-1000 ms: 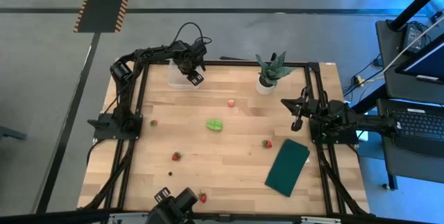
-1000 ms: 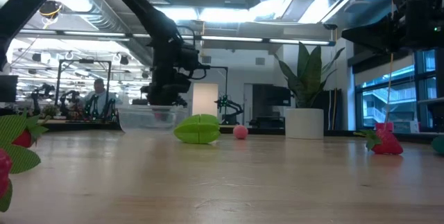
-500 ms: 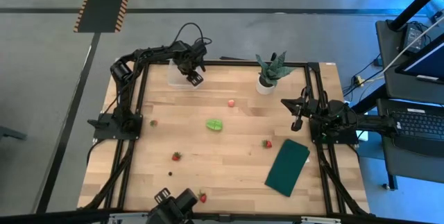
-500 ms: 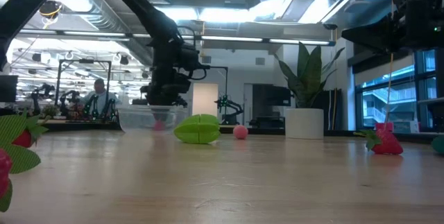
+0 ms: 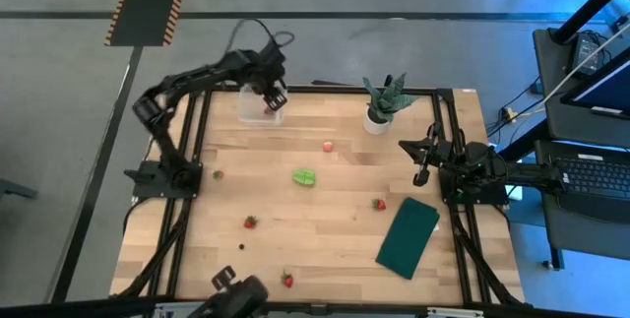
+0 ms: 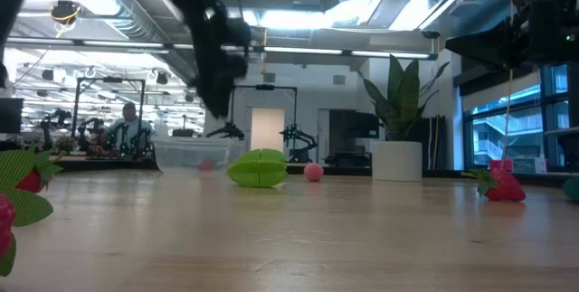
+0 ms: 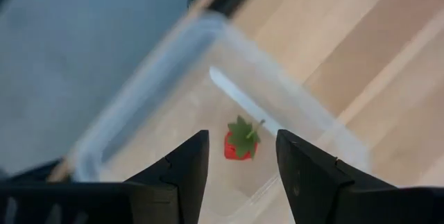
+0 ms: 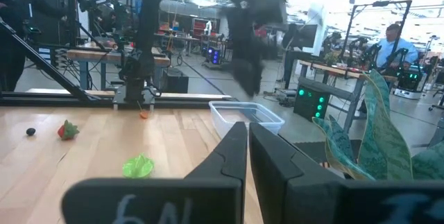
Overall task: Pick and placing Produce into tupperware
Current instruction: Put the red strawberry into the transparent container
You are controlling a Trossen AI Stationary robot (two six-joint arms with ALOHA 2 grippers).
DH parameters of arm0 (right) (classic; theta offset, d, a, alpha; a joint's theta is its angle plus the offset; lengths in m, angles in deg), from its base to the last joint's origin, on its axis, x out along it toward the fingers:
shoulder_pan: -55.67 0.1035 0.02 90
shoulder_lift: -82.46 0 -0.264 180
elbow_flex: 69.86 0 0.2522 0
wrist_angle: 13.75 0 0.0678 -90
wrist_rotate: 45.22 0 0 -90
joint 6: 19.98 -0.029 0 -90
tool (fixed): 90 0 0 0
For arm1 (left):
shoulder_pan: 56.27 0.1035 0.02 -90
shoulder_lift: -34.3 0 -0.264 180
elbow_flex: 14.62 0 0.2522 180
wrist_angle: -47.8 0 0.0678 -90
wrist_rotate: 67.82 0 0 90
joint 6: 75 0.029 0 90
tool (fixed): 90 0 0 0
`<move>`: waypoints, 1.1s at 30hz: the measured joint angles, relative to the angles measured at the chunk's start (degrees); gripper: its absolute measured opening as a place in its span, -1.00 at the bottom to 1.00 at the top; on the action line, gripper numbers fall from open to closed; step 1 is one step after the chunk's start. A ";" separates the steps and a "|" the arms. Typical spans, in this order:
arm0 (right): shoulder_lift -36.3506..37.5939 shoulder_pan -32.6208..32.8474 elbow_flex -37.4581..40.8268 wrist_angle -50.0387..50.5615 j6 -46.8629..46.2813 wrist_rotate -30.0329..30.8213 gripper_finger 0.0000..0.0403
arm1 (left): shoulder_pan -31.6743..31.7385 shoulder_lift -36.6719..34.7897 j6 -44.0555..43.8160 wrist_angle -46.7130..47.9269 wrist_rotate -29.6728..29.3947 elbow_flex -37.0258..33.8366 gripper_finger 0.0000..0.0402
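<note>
The clear tupperware point(image 5: 256, 107) stands at the table's far edge, left of the middle. My left gripper point(image 5: 272, 95) hangs open above it; in the left wrist view its fingers point(image 7: 182, 170) frame a red strawberry point(image 7: 240, 141) lying on the tub's floor point(image 7: 208, 113), untouched. On the wood lie the green lumpy piece point(image 5: 304, 176), the pinkish round fruit point(image 5: 328, 146) and strawberries point(image 5: 218, 173), point(image 5: 250, 222), point(image 5: 379, 203), point(image 5: 286, 280). My right gripper point(image 5: 421, 173) waits shut at the table's right side.
A spiky plant in a white pot point(image 5: 382, 103) stands at the far edge, right of the tub. A flat dark green rectangle point(image 5: 408, 236) lies near the right edge. A tiny dark object point(image 5: 242, 246) sits near the front strawberries. Near the middle of the table lies the green lumpy piece.
My left gripper has risen from the tub and drawn slightly toward the far edge, its arm swinging up. The strawberry has dropped to the tub's floor and lies there. My right arm has kept still.
</note>
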 joint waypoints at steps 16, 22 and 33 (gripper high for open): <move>-0.02 0.02 0.02 0.00 0.04 -0.02 -0.89 | -10.98 -19.47 0.40 0.61 0.50 0.09 -0.16; 0.00 0.02 0.00 -0.04 -0.11 0.00 -0.89 | -14.20 -18.67 1.70 2.38 0.26 0.07 -0.14; 0.00 0.00 0.01 -0.05 -0.17 0.00 -0.89 | -21.01 -18.77 3.49 14.91 0.19 0.07 0.27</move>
